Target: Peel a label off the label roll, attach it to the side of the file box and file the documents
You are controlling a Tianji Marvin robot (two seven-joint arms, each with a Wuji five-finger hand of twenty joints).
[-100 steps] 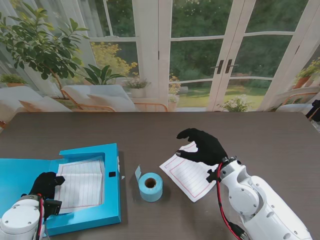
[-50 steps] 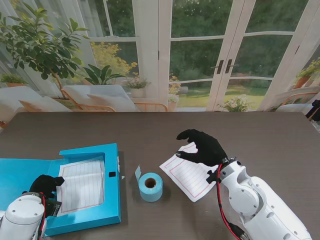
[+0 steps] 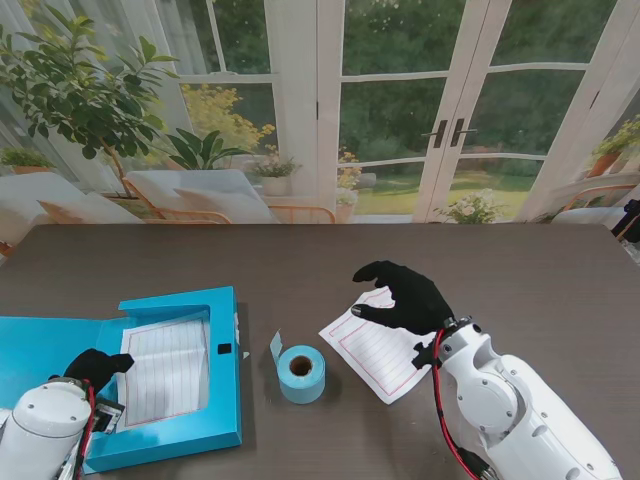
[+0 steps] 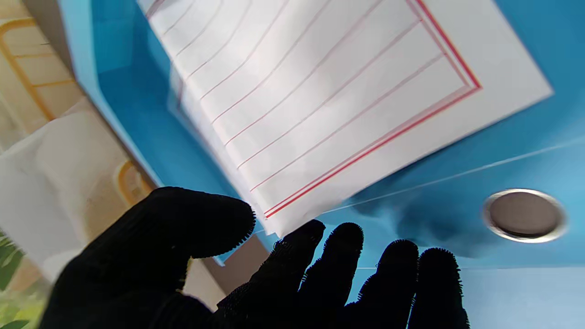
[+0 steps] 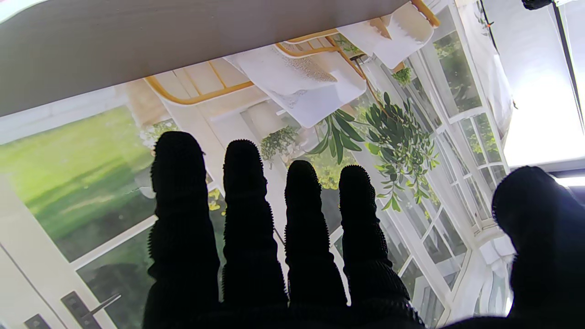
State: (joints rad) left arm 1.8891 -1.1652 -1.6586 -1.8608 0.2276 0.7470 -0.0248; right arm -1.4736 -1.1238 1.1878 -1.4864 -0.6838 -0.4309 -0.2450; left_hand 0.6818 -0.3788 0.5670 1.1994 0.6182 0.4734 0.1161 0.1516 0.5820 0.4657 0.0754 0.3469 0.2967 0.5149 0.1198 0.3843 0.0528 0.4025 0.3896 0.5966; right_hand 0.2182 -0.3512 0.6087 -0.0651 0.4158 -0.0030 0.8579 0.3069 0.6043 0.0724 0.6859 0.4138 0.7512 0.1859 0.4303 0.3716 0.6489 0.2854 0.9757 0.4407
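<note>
From the stand, the blue file box [image 3: 180, 375] lies open at left holding lined sheets [image 3: 165, 368]; the label roll [image 3: 301, 373] stands between it and a loose document [image 3: 375, 348]. The left hand [image 3: 95, 367] hangs over the box, the right hand [image 3: 405, 297] over the document.

Left wrist: fingers [image 4: 338, 256] spread, empty, beside the sheets' corner.

Right wrist: fingers [image 5: 247, 214] straight, apart, empty; document unseen.

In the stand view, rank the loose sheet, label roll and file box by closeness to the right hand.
1. Loose sheet: directly under the right hand.
2. Label roll: middle of the table, to its left.
3. File box: far left, open.
</note>
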